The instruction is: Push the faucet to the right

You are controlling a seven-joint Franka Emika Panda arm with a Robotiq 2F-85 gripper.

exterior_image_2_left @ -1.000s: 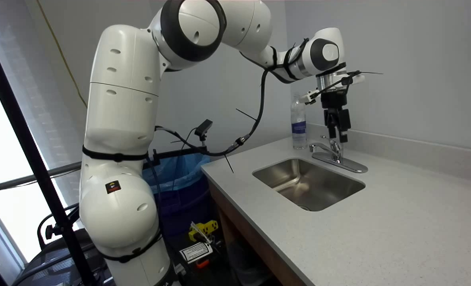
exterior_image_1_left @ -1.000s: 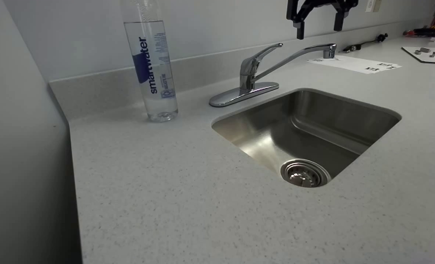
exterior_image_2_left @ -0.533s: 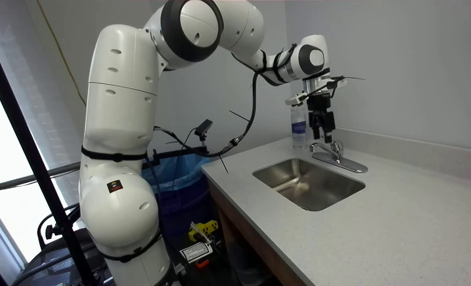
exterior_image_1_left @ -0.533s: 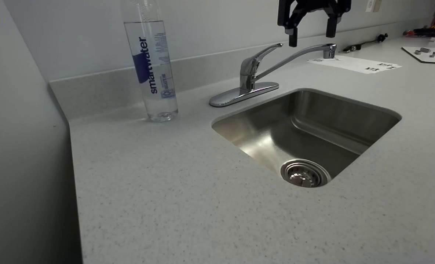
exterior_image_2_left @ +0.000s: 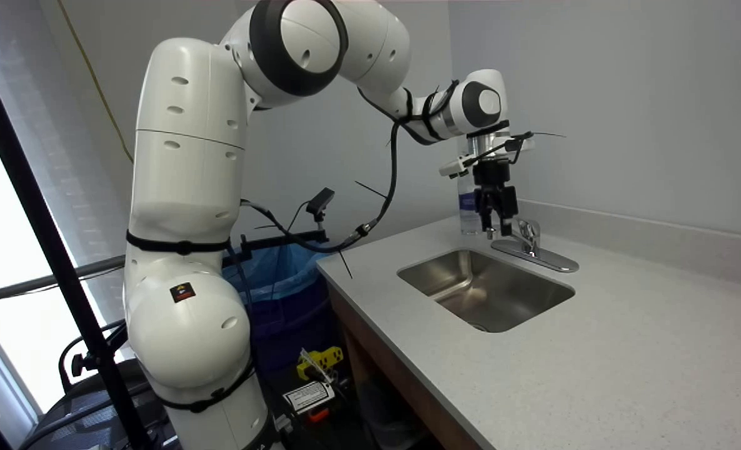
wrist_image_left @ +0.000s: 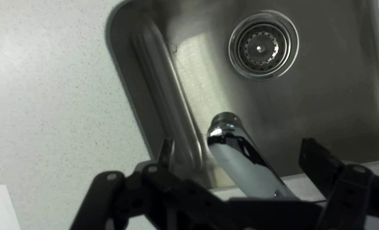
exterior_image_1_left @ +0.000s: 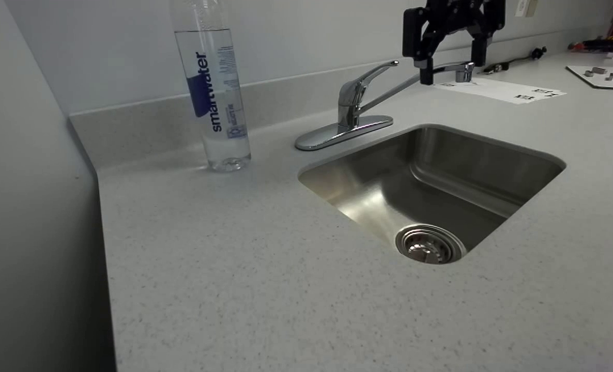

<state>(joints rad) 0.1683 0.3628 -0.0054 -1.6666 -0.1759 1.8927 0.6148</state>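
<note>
Bottle (exterior_image_1_left: 214,98) with a blue label stands upright at the upper left in an exterior view, on your pale, speckled counter (exterior_image_1_left: 224,248). Rightward, near the upper middle of the frame, you have the faucet (exterior_image_1_left: 348,109); its lever (exterior_image_1_left: 378,71) and thin spout (exterior_image_1_left: 389,94) both reach toward the upper right. Your sink (exterior_image_1_left: 485,175) spreads right of centre, its drain (exterior_image_1_left: 430,248) at the bottom. Over at the upper right, your gripper (exterior_image_1_left: 452,68) points down at the spout, its fingers (exterior_image_1_left: 426,73) well spread, one of them hiding a stretch of the metal. White papers (exterior_image_1_left: 513,91) lie just below in the frame, reaching further right.

In the wrist view, you have one finger low and left of centre, the spout's tip near the middle, then the other finger at the lower right, with a gap showing on each side of the spout. You cannot tell whether the fingertips reach its height.
</note>
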